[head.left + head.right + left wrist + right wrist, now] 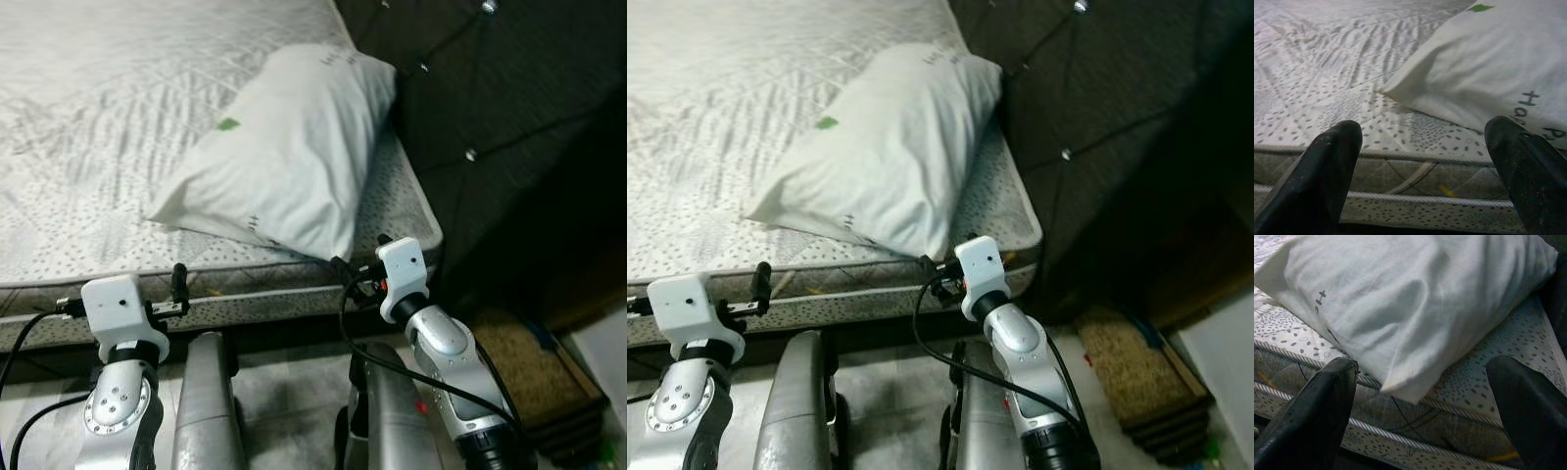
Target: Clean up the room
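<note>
Your white pillow [284, 157] lies askew on the bare mattress [88, 108] by the headboard [490, 108], untouched. Both the left pincer [1422, 171] and right pincer [1425, 401] hover spread apart at the bed's edge; tidying remains.

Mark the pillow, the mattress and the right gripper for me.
pillow [284, 162], left eye view, middle of its white cover.
mattress [88, 117], left eye view, bare quilted top.
right gripper [1425, 396], right wrist view, midway between its two black fingertips, spread apart.

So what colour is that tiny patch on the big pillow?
Green, on the soft white pillow; the small patch shows best in the left wrist view.
</note>
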`<state>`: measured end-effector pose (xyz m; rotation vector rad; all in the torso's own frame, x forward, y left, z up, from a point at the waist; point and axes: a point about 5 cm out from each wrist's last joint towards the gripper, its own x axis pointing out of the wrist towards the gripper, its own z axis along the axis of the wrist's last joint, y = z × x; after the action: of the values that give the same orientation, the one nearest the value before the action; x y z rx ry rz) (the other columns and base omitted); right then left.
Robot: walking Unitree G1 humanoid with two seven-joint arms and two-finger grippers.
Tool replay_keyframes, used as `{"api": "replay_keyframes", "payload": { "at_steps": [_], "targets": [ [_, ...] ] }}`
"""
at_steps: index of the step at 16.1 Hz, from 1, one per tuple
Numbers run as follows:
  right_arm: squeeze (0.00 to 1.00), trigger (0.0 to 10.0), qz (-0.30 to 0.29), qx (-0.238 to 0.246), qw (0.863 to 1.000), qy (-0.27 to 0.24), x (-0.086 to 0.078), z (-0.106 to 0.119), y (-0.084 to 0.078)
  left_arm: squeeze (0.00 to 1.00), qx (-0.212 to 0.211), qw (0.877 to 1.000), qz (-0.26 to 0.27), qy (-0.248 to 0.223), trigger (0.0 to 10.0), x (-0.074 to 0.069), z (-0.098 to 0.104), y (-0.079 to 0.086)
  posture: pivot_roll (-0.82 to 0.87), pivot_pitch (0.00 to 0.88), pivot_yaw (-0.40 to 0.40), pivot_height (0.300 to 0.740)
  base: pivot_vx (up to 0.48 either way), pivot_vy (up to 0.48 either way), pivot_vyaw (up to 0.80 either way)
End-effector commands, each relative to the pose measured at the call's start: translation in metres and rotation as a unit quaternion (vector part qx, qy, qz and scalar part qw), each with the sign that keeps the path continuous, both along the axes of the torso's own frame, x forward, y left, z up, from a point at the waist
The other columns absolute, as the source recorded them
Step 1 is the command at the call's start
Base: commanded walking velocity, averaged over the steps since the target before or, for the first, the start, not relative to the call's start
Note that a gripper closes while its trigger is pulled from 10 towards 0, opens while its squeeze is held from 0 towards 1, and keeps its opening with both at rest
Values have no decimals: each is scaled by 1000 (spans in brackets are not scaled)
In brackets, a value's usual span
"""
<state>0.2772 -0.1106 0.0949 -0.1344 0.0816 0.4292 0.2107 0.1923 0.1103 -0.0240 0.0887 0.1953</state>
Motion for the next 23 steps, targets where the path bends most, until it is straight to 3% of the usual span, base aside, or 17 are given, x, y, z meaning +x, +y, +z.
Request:
{"api": "replay_keyframes", "payload": {
  "at_steps": [1,12,18,21,23],
  "targets": [
    [0,10000,-2,3,1000,-8,2,6,-1,0,-2,1000,-4,-5,10000,0,3,0,0,179,-57,557,0,0,0],
    [0,10000,26,13,1000,-11,6,8,10,0,4,1000,-1,0,10000,0,2,1,11,169,-56,557,164,0,0],
    [0,10000,101,16,995,10,13,3,34,0,6,1000,7,18,10000,-5,-2,0,45,166,-60,557,0,0,0],
    [0,10000,99,12,995,-1,23,6,47,0,6,1000,14,23,10000,-12,-1,1,73,169,-73,557,0,0,0],
    [0,10000,83,13,996,-16,28,10,47,0,6,999,18,26,10000,-17,-2,1,86,173,-77,557,0,0,0]
  ]
}}
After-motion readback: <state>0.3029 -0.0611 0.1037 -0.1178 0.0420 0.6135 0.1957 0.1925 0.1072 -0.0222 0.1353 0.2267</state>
